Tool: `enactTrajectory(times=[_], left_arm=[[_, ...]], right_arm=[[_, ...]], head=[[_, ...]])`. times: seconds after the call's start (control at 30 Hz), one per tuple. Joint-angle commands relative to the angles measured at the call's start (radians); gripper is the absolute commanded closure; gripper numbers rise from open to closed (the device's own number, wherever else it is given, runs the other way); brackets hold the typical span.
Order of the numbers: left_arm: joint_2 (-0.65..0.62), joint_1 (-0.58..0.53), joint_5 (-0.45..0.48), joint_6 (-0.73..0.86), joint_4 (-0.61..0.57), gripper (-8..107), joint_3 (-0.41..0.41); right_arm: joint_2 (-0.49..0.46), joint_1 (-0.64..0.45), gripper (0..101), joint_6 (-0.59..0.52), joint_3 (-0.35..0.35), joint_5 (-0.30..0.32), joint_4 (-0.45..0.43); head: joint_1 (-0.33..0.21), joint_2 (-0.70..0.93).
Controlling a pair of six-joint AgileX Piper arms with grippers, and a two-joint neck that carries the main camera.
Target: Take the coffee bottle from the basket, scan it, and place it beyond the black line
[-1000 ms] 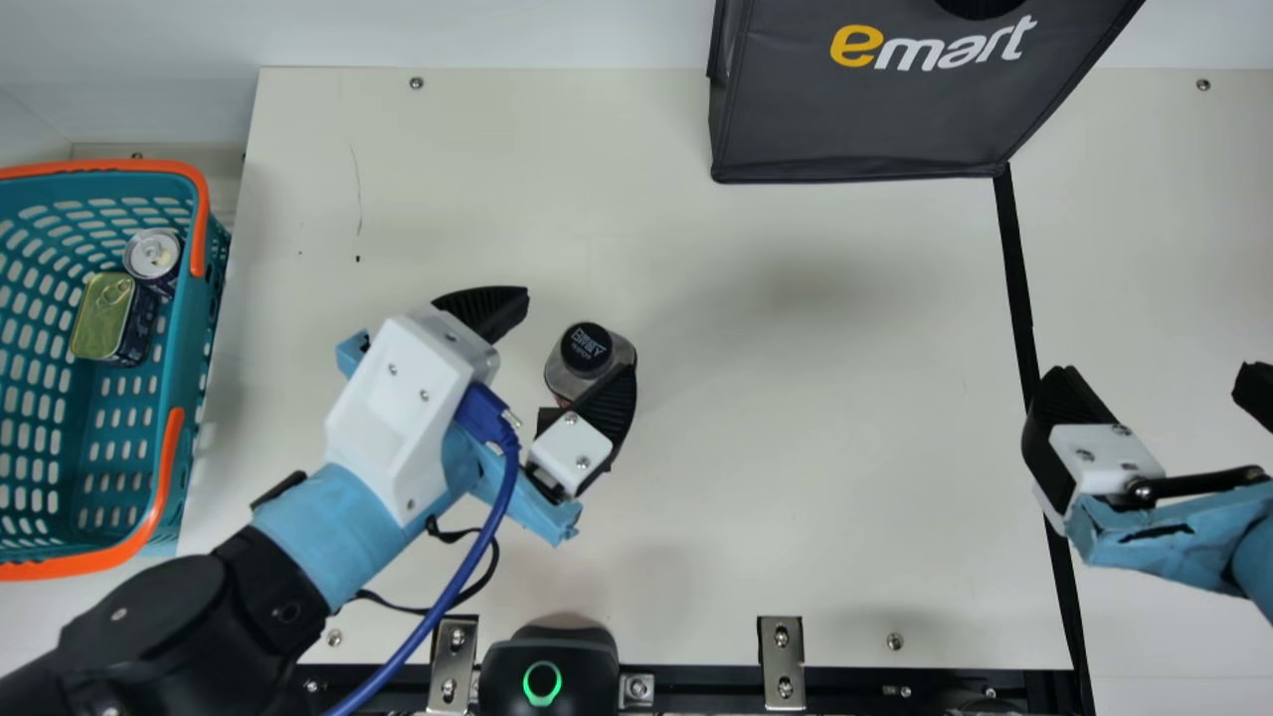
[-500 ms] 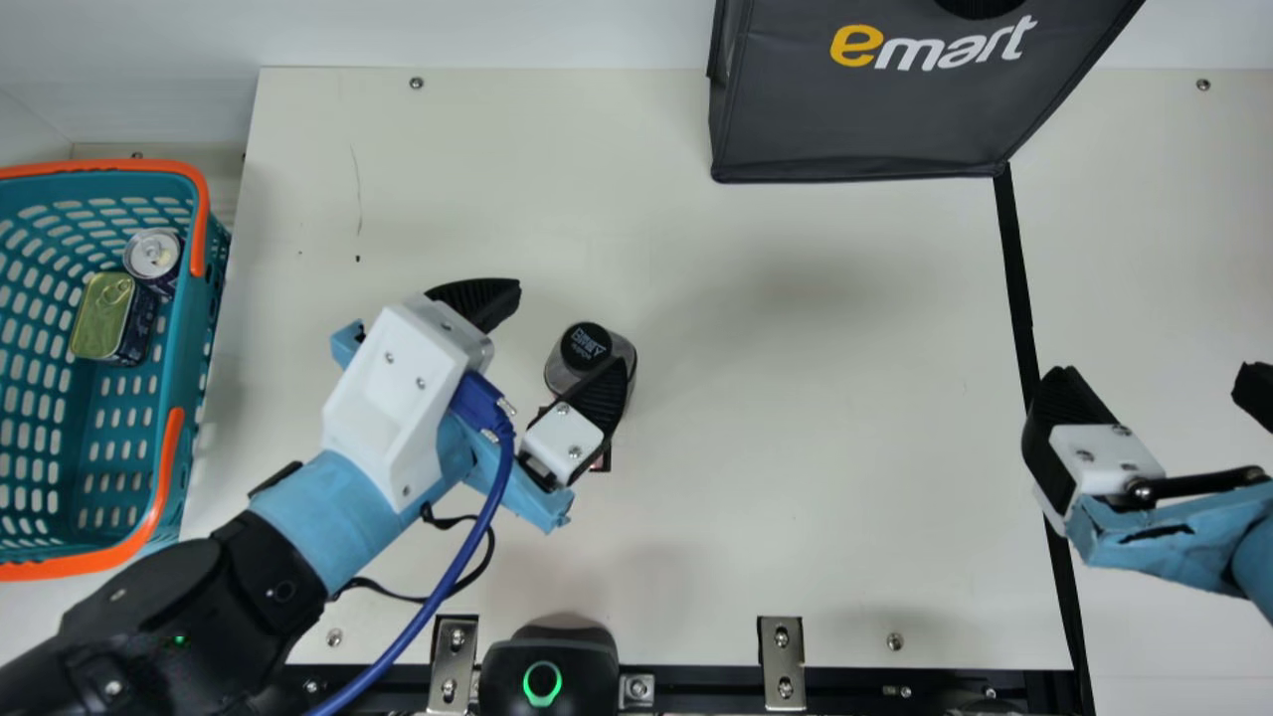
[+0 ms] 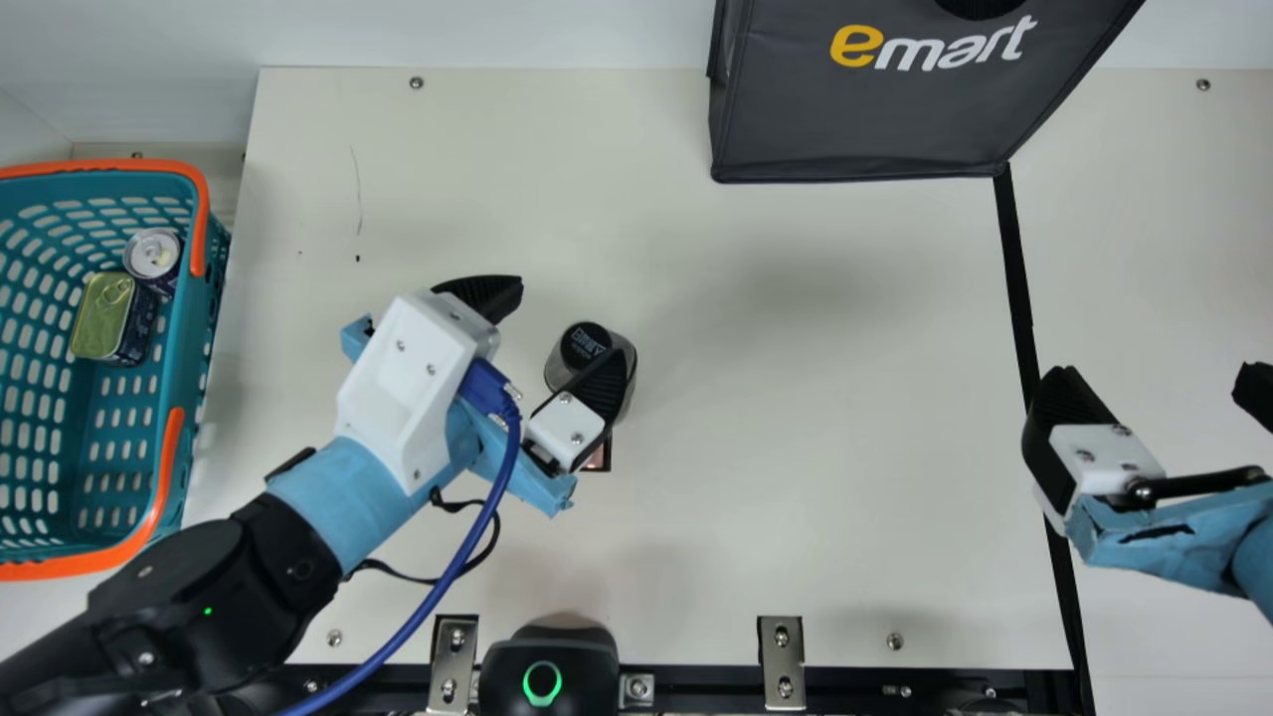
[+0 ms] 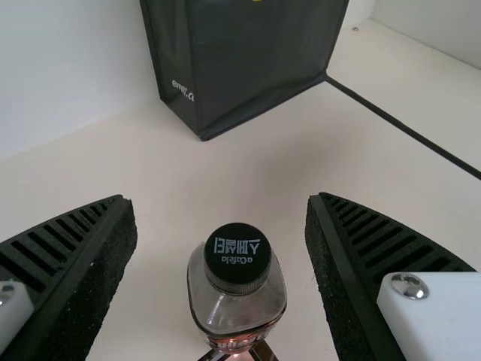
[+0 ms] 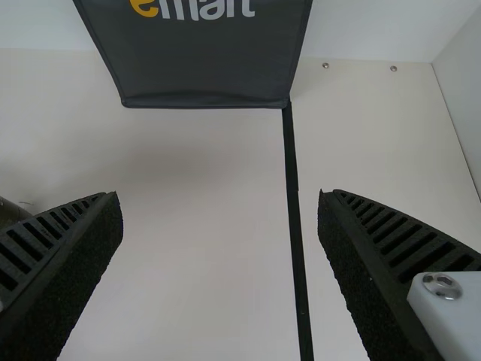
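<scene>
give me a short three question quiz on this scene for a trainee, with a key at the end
1. True or false: the coffee bottle stands beyond the black line.
2. Choose one: the left end effector is (a) open, (b) shut on the coffee bottle, (c) shut on nothing.
3. Fill in the number: the teal basket holds ___ visible metal cans.

Key: 1 false; 2 a; 3 two
</scene>
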Motion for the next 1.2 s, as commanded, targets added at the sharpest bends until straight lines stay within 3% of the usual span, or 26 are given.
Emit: enactTrajectory(times=[0.0, 0.63, 1.17], left_arm=[[0.004, 0.002, -0.005, -0.014, 0.013, 9, 0.001], [0.073, -0.023, -0.001, -0.244, 0.223, 9, -0.002], [0.143, -0.106, 0.082, -0.538, 0.428, 9, 0.008]], right_arm=[[0.0, 0.0, 10, 0.0, 0.0, 0.0, 0.0], [0.0, 0.0, 10, 0.0, 0.0, 0.0, 0.0], [0.0, 0.0, 10, 0.0, 0.0, -0.001, 0.0]], head=[[-0.027, 0.002], [-0.027, 0.002], [-0.027, 0.002]])
